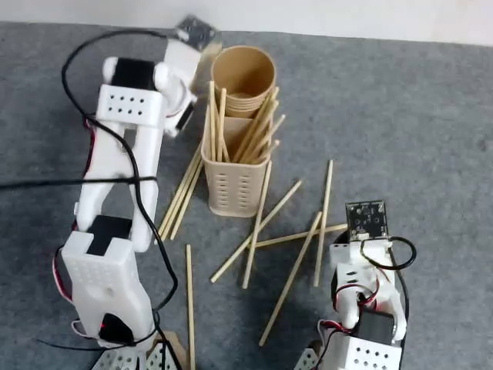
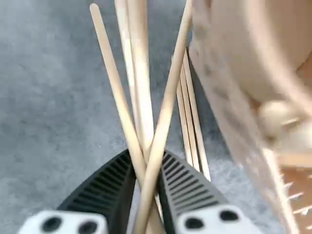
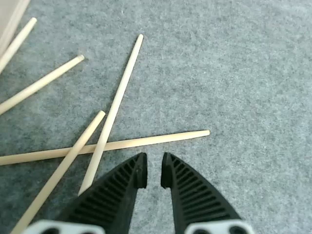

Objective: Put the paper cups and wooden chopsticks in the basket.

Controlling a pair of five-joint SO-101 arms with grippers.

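Left side first. My left jaws are clamped on a little bunch of wooden chopsticks (image 2: 163, 112), three or so, hard to count up close. They cross in an X right where I'm pinching them, and their long axes run straight out ahead of the jaws. The basket (image 1: 231, 193) sits just beside that grip, standing upright. Below the held bunch, a few flat sticks (image 2: 191, 122) lie parallel on the grey bench (image 1: 416, 116), tucked along the basket's wall and pointing the same way as the jaws.

A stack of paper cups (image 1: 243, 73) stands nested in the basket's far end, mouths up. A sheaf of leaning chopsticks (image 1: 258, 131) is in the basket too, ends poking up and fanned toward the cups.

My right jaws are a little apart with nothing between them, hanging over the bench well away from the basket. One crosswise chopstick (image 3: 146, 141) lies just ahead of the tips, side-on to me. Two slanted chopsticks (image 3: 114, 107) cross over it and angle away from the jaws. There are more loose chopsticks (image 1: 293, 277) scattered flat between these jaws and the basket, pointing every which way.
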